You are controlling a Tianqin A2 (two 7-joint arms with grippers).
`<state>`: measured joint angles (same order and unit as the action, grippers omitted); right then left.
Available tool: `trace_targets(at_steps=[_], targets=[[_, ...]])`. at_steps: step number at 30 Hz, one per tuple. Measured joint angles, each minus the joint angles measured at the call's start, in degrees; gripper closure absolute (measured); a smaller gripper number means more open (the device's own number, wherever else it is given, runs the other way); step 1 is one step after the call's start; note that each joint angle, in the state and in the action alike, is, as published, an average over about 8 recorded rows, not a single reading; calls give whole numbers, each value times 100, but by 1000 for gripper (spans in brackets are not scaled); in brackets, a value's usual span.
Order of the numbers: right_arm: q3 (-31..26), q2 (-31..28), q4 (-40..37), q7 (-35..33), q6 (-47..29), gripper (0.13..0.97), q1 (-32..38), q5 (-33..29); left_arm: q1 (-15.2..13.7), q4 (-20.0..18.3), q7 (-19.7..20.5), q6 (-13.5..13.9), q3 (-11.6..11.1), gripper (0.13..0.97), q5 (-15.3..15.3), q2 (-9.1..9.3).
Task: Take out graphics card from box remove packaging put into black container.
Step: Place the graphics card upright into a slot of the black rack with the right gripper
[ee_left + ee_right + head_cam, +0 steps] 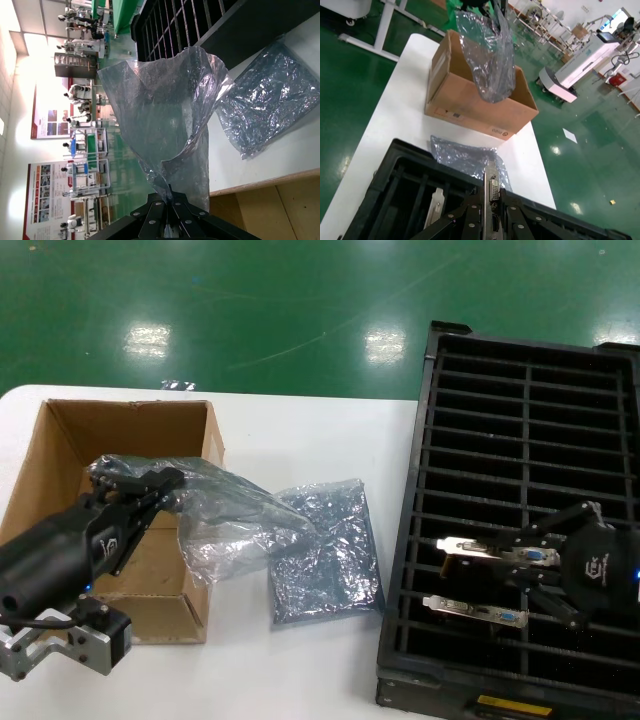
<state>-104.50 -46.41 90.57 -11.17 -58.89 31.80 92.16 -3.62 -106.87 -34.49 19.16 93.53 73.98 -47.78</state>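
Two dark graphics cards with silver end brackets (492, 552) (475, 609) show (both over the tray), two crinkly translucent grey-blue antistatic bags (225, 515) (325, 555), one brown corrugated cardboard box (60, 455), one ribbed black plastic tray (520, 410), and two black grippers (150, 495) (535, 575).

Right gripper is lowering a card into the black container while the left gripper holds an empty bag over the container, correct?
Not quite. In the head view the left gripper holds the empty bag over the box, not the black container. The right gripper does hold a card there.
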Motion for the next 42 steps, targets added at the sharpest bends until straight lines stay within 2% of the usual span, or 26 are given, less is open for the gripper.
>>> trace_targets(at_steps=[9, 37, 42], targets=[[-14, 58, 58, 13, -4, 911, -10, 20, 0, 0, 0, 0, 0, 959, 0, 0], [-177, 288, -451, -94, -28, 911, 76, -116, 0, 0, 0, 0, 0, 959, 0, 0], [-100, 241, -368, -115, -57, 879, 11, -14, 0, 0, 0, 0, 0, 959, 0, 0]])
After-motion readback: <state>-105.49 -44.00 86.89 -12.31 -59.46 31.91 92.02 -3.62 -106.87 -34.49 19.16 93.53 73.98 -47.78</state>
